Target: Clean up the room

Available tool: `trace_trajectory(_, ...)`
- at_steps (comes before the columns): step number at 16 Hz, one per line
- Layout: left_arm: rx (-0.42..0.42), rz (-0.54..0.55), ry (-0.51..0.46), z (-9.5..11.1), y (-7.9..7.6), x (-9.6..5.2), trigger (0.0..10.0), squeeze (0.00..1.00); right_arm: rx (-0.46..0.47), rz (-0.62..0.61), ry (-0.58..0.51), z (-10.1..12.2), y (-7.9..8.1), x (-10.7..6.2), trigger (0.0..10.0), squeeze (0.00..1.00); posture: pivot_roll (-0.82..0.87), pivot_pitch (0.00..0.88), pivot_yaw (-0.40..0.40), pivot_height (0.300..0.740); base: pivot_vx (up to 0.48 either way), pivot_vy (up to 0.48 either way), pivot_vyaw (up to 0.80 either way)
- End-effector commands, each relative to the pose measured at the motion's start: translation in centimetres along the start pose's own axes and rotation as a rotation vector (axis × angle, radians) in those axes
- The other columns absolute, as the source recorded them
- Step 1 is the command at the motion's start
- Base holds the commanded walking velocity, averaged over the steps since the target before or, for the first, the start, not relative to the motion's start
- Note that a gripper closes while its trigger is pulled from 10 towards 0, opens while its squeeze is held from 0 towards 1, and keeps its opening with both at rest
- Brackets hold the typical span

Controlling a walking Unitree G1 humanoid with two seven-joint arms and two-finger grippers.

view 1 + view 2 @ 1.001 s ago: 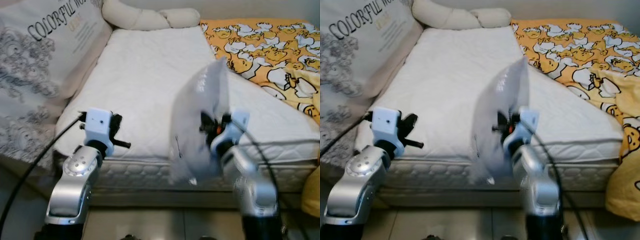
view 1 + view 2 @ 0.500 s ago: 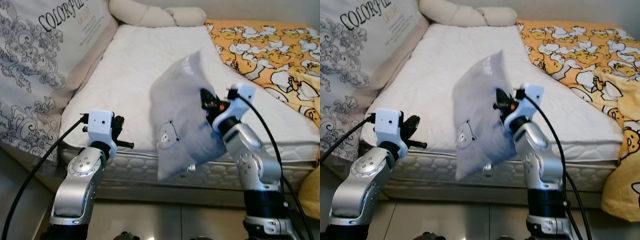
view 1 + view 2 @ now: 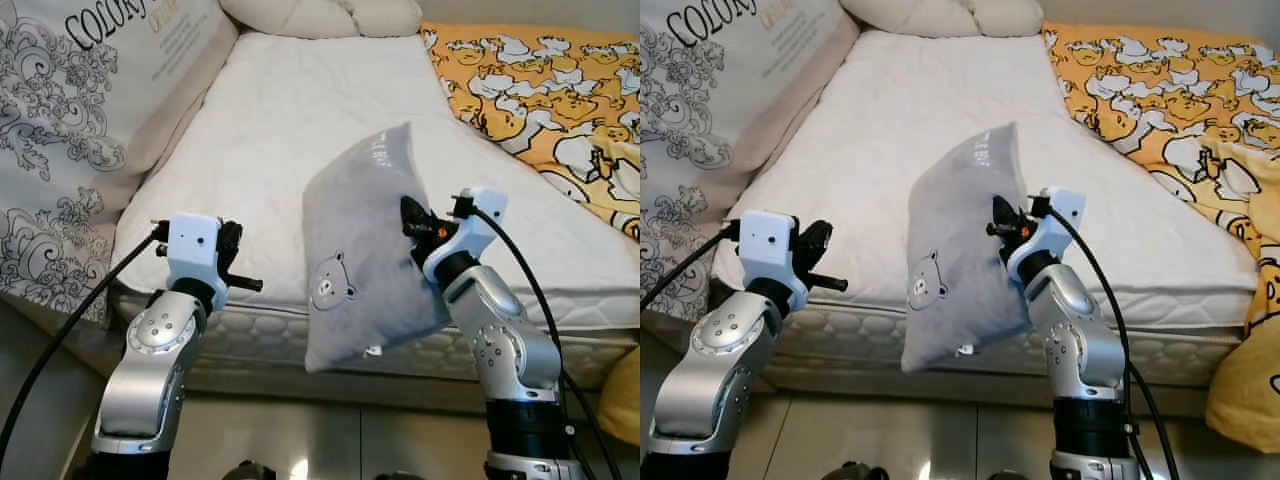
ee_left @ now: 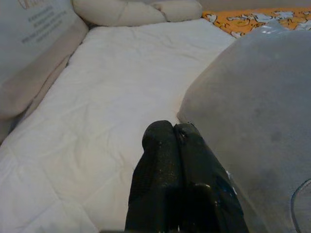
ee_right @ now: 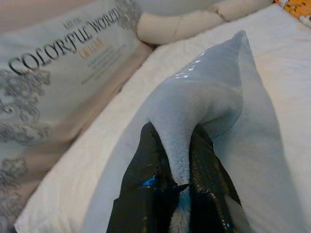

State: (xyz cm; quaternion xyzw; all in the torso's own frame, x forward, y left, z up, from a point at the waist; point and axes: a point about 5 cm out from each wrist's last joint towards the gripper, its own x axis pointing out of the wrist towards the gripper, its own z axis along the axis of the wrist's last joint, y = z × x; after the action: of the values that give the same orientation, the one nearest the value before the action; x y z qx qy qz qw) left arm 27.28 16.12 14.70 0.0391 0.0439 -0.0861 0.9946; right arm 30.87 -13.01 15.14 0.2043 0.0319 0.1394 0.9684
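Bed [image 3: 300,130] with bare white quilted mattress spans the scene ahead, robot standing at its near edge; a large printed cushion [image 3: 70,110] leans along the mattress's left side, a cream bolster [image 3: 320,15] lies at the far end, an orange duck-print blanket [image 3: 540,90] is bunched to the right; grey bear pillow [image 3: 365,260] hangs in the air over the near mattress edge, tilted, not resting on anything; right gripper [image 5: 177,155] pinches a fold of the pillow's edge between its two fingers, so the body of the pillow droops below the grip, presumably held high to clear the mattress edge for setting down on the bed; left gripper [image 4: 172,145] has fingers pressed together on nothing, held just beside the pillow, likely kept clear as a spare
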Motion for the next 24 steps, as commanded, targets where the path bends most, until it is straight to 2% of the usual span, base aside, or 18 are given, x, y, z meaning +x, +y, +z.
trace_trajectory(1, 0.001, 0.002, -0.009, 0.30, 0.25, -0.23, 10.0, 0.00, -0.003, 0.036, -0.079, 1.73, 0.83, -0.16, 10.0, 0.00, -0.07, 0.000, 0.012, 0.740, 0.326, 0.000, 0.00)
trace_trajectory(12, -0.007, -0.032, 0.001, 0.15, -0.17, 0.25, 10.0, 0.00, 0.003, 0.036, -0.073, 1.74, 0.96, -0.33, 10.0, 0.00, -0.09, 0.000, 0.025, 0.740, 0.382, 0.000, 0.00)
trace_trajectory(15, -0.007, -0.035, 0.002, 0.16, -0.19, 0.31, 10.0, 0.00, 0.000, 0.036, -0.062, 1.53, 1.06, -0.33, 10.0, 0.00, -0.09, 0.000, 0.026, 0.740, 0.391, 0.000, -0.80)
trace_trajectory(24, 0.002, -0.024, 0.011, 0.01, 0.13, -0.25, 10.0, 0.00, -0.008, 0.060, -0.041, 1.05, 1.58, -0.09, 10.0, 0.00, -0.07, 0.000, 0.016, 0.740, 0.391, 0.000, 0.00)
